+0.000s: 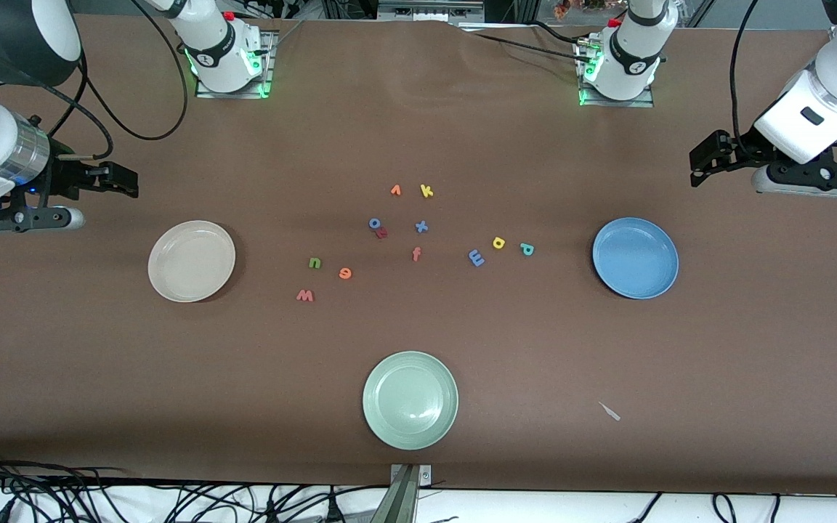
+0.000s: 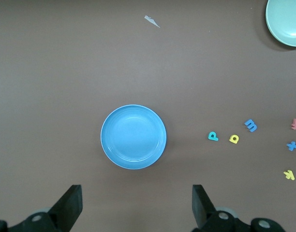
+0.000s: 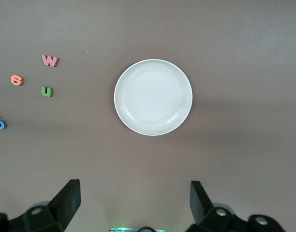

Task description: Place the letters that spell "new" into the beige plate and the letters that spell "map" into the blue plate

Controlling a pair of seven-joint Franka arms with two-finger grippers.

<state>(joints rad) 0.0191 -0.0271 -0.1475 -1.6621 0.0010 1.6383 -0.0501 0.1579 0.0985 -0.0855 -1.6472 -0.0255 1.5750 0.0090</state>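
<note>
two franka arms wait above a brown desk (image 1: pixel 418 131) strewn with foam letters. the left pincer (image 2: pixel 136 205) hangs with its jaws spread wide and nothing between them, over bare desk at the left arm's end, with the blue plate (image 1: pixel 635 257) lying empty just nearer the front camera. the right pincer (image 3: pixel 133 203) hangs likewise at the right arm's end, jaws wide apart and holding nothing, the empty beige plate (image 1: pixel 192 261) just nearer the front camera.

none of the letters lies in a plate. the green n (image 1: pixel 314 263), orange s (image 1: pixel 345 273) and salmon-red w (image 1: pixel 305 295) sit in a loose group between the beige plate and the middle of the desk, the w nearest the front camera. the periwinkle m (image 1: pixel 476 257), yellow a (image 1: pixel 498 242) and teal p (image 1: pixel 527 249) lie in a short row toward the blue plate, the p closest to it, each apart from the others.

in the middle lie the spare letters: a yellow k (image 1: pixel 426 191), an orange v-shaped piece (image 1: pixel 395 190), a blue x (image 1: pixel 421 226), an orange f (image 1: pixel 416 253), and a blue o (image 1: pixel 375 223) touching a dark red r (image 1: pixel 381 232). a pale green plate (image 1: pixel 410 399) rests empty near the front edge, and a small pale scrap (image 1: pixel 609 411) lies beside it toward the left arm's end.
</note>
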